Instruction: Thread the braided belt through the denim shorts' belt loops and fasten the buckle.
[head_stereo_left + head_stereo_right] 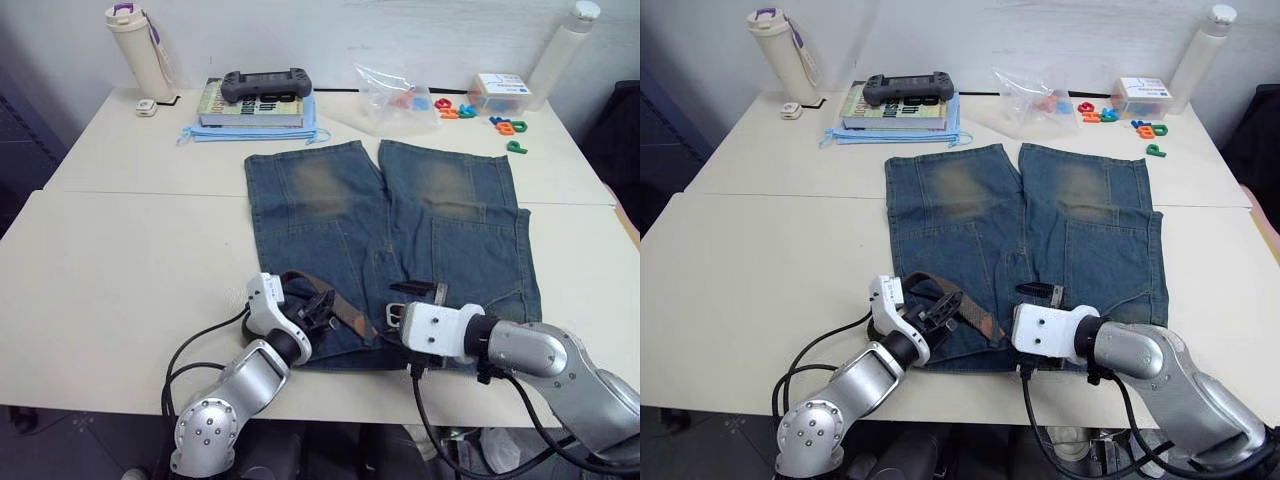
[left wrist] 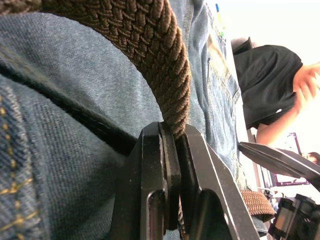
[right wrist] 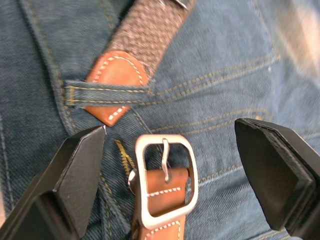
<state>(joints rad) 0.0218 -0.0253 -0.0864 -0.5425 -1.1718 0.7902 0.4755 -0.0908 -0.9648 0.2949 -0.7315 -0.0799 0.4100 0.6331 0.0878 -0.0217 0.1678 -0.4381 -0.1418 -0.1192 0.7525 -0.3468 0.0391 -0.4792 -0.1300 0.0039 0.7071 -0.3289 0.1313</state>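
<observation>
Here the right gripper (image 3: 170,175) hangs spread wide, the buckle (image 3: 165,180) lying flat between its fingers, untouched. Just beyond it the belt's tan tip (image 3: 112,75) sits tucked under one belt loop (image 3: 107,92). The left gripper (image 2: 172,145) pinches the braided belt (image 2: 160,55) against the denim shorts (image 1: 400,230). Threading looks nearly finished; fastening remains.

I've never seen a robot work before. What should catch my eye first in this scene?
Denim shorts lie flat in the middle of the table, legs pointing away from the robot. At the waistband, the left gripper pinches a braided belt, while the right gripper hovers open-jawed over the silver buckle, where the belt's tan tip sits under a belt loop.
</observation>
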